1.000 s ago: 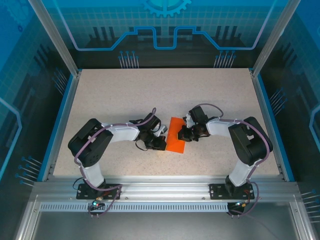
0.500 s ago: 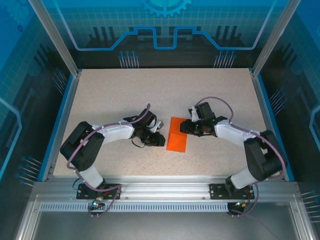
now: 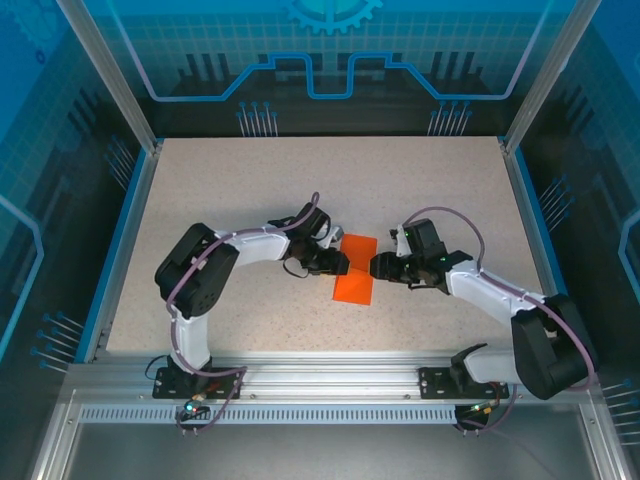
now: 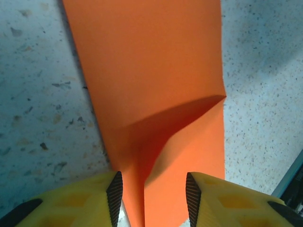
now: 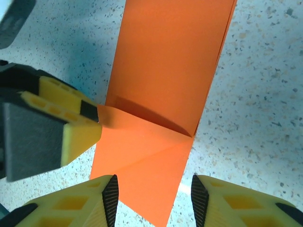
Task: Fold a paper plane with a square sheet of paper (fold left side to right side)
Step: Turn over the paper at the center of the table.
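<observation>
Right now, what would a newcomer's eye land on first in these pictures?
The bright orange sheet of paper, folded, jumps out first, lying in the middle of the pale speckled table. The left gripper and right gripper flank it, jaws open; the wrist views show a raised flap shadowing it.

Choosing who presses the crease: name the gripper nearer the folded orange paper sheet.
Left, narrowly. The left gripper straddles the left edge of the folded orange paper sheet, paper deep between its jaws. The right gripper meets the right edge, just a corner between its jaws.
</observation>
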Available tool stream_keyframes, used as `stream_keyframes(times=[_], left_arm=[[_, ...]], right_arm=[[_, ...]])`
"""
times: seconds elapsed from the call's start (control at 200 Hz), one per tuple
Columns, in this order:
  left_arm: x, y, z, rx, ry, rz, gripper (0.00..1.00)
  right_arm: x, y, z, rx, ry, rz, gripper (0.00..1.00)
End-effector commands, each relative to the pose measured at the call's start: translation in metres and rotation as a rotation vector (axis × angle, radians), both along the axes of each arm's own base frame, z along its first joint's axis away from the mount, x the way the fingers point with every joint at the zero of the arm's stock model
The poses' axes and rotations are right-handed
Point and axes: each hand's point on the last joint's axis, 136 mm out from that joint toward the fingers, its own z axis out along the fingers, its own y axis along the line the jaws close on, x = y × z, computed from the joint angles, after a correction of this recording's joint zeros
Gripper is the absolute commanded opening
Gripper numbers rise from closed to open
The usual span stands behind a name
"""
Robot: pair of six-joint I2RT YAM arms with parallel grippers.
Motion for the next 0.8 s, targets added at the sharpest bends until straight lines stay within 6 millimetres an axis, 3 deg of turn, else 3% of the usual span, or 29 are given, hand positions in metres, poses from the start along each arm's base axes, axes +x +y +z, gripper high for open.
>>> stream_keyframes(times=[0.0,0.33,0.565,0.795], left_arm=[[0.008,-0.008,0.005,-0.040,-0.015,-0.027,0.40],[0.009,-0.004,0.008,-0.027,-0.055,-0.023,0.11],[0.011,0.008,0.022,-0.012,-0.102,-0.002,0.10],[0.009,0.010,0.022,-0.011,-0.097,0.001,0.11]], right_arm=[[-0.010,-0.005,-0.002,0.003,0.012,0.005,0.47],[-0.016,0.003,-0.006,0.057,0.056,0.020,0.53],[-0.009,0.030,-0.011,0.151,0.093,0.052,0.55],[0.005,0.053,-0.020,0.203,0.115,0.048,0.55]])
